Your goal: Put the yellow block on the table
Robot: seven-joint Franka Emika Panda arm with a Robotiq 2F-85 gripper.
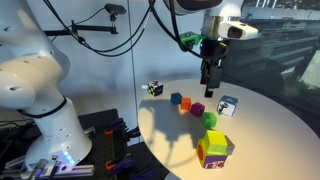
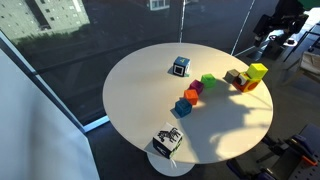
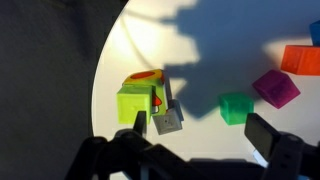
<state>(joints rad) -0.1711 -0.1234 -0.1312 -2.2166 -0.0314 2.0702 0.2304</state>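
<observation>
Remote-station view, single moment. The dark two-fingered Robotiq gripper (image 1: 208, 80) hangs well above the large round table (image 2: 135, 95) with a smooth cream top. In the wrist view its fingers (image 3: 128, 150) stand wide apart at the lower edge, and I see nothing held between them. The small plain yellow block (image 2: 258, 71) is not on the table surface. It rests on top of the larger multicoloured cube (image 2: 243, 84), which stands near the table's rim. In the wrist view the yellow block (image 3: 131, 103) appears as a lime-yellow face, with the red face of the multicoloured cube (image 3: 167, 122) and a separate small grey block just beside it. It lies below the gripper, nearer one finger than the other. A loose row of small blocks crosses the middle of the table: a small green block (image 2: 208, 79), a small magenta block (image 2: 197, 87), a small orange block (image 2: 191, 95) and a small blue block (image 2: 183, 106). A black-and-white patterned cube (image 2: 167, 140) sits near the rim, well apart from the row. A white patterned cube (image 2: 181, 66) stands on the row's other side. The arm's shadow falls across the tabletop.
</observation>
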